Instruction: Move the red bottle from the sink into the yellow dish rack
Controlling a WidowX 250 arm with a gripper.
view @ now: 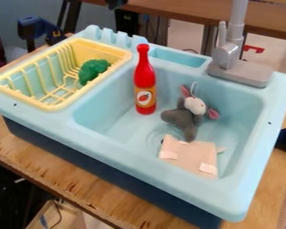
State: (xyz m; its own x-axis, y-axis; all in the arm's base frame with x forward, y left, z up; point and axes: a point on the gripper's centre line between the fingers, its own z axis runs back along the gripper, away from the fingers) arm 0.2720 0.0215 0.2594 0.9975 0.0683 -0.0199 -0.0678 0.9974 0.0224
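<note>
I cannot tell how wide my gripper stands, or whether it holds anything. Of the loose things around my workplace, three lie or stand in the large basin point(112, 121) of the light blue toy sink point(169, 191). A red bottle point(145, 76) with an orange label is toward the basin's back left, its base on the floor and its narrow neck reaching up past the back rim; I cannot tell whether it leans on the wall. Just beside it, nearer the middle, a grey plush mouse point(180, 117) lies with its white face and pink ears toward the faucet and a thin loop at its head. Its lower end meets a pale pink cloth piece point(190, 156) with white patches, which lies in the front of the basin, next to the round drain point(159, 137).

To the left of the basin, a yellow drying rack point(51, 107) sits in the sink's side compartment and holds a green broccoli point(93, 70) against its right side. Behind the basin is a small shallow compartment point(178, 57), and beside that the grey faucet point(228, 53) rises from its base. The whole sink rests on a wooden table point(68, 173).
</note>
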